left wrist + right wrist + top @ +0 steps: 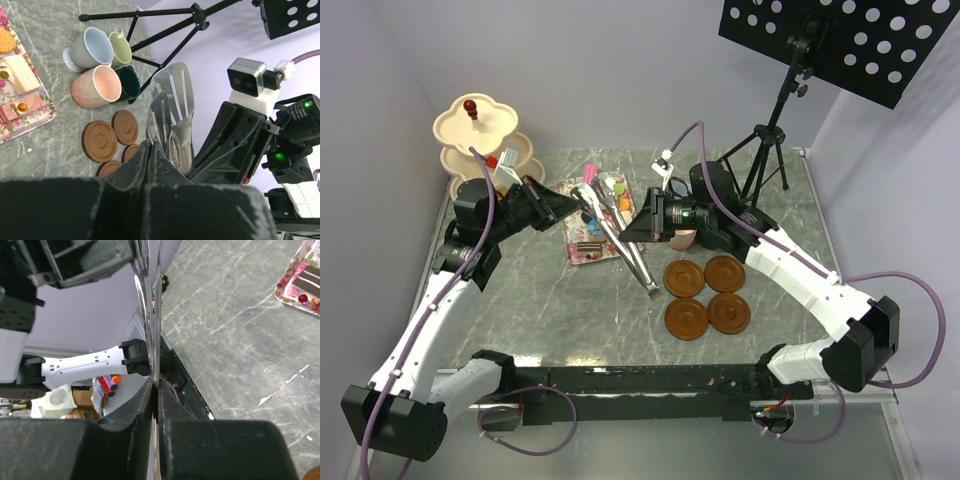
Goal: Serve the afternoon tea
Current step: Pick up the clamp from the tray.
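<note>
My left gripper [570, 205] and right gripper [632, 228] are both shut on the metal tongs [625, 250], held above the floral tray [582, 250]. In the left wrist view my fingertips [150, 145] pinch the tongs [175, 100], whose slotted heads point away. In the right wrist view my gripper [154, 385] clamps a thin metal blade [152, 315] edge-on. Toy cakes [20, 90] lie on the tray. Light blue [92, 47], light green [121, 47], pink [97, 86] and dark green [129, 82] mugs stand together. Four brown saucers [705, 295] sit at the right. The cream stand [480, 140] is at the back left.
A black tripod [765, 150] with a perforated music-stand top [860, 40] stands at the back right, its legs [150, 45] right behind the mugs. The right arm hides most of the mugs in the top view. The tray's corner shows in the right wrist view [302, 280].
</note>
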Tool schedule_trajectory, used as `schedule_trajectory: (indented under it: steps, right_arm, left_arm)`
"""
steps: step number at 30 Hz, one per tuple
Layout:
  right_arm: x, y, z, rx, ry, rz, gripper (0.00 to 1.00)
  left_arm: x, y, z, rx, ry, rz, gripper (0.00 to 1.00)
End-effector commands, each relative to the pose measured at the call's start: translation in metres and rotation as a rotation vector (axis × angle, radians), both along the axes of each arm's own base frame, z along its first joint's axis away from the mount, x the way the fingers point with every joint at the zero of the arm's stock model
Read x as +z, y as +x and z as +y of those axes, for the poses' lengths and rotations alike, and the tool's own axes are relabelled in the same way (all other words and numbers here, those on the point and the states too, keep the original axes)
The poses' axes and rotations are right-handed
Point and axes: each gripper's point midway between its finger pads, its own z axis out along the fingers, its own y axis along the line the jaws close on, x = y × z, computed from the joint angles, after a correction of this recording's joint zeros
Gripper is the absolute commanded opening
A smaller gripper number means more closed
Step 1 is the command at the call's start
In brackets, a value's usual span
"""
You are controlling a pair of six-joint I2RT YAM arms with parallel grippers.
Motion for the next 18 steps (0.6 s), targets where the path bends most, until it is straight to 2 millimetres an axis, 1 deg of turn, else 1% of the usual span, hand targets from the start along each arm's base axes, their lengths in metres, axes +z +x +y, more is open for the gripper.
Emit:
schedule_trajectory:
  steps: [1, 6, 10, 12, 13, 15, 16, 17, 18]
  right_arm:
    - [0.054, 0.001, -0.008, -0.027, 0.129, -0.136, 0.0]
    - [0.055, 0.001, -0.012, -0.057, 0.131, -0.138, 0.0]
    - [0.061, 0.005, -0.019, -0.123, 0.141, -0.152, 0.0]
    - [0.068, 0.003, -0.02, -0.14, 0.186, -0.152, 0.0]
    - [0.075, 0.002, -0.019, -0.134, 0.216, -0.163, 0.0]
    - [0.08, -0.006, -0.014, -0.067, 0.246, -0.165, 0.0]
    - [0.089, -0.01, -0.009, -0.02, 0.271, -0.192, 0.0]
    - [0.091, -0.014, -0.005, 0.014, 0.279, -0.197, 0.0]
    - [0.094, -0.016, -0.002, 0.039, 0.29, -0.201, 0.0]
  left_arm:
    - [-0.009, 0.003, 0.008, 0.04, 0.019, -0.001, 0.01]
    - [-0.012, 0.007, 0.006, 0.03, 0.026, 0.015, 0.01]
    - [-0.012, 0.006, 0.005, 0.027, 0.014, 0.002, 0.01]
    - [-0.013, 0.006, 0.003, 0.015, 0.005, 0.002, 0.01]
    - [-0.011, 0.006, 0.002, 0.005, -0.004, -0.007, 0.01]
    - [-0.01, 0.007, -0.002, -0.022, -0.021, -0.014, 0.01]
    - [-0.009, 0.008, -0.005, -0.038, -0.025, -0.017, 0.01]
    - [-0.01, 0.01, -0.007, -0.049, -0.024, -0.006, 0.01]
    - [-0.016, 0.013, -0.008, -0.057, -0.015, 0.022, 0.01]
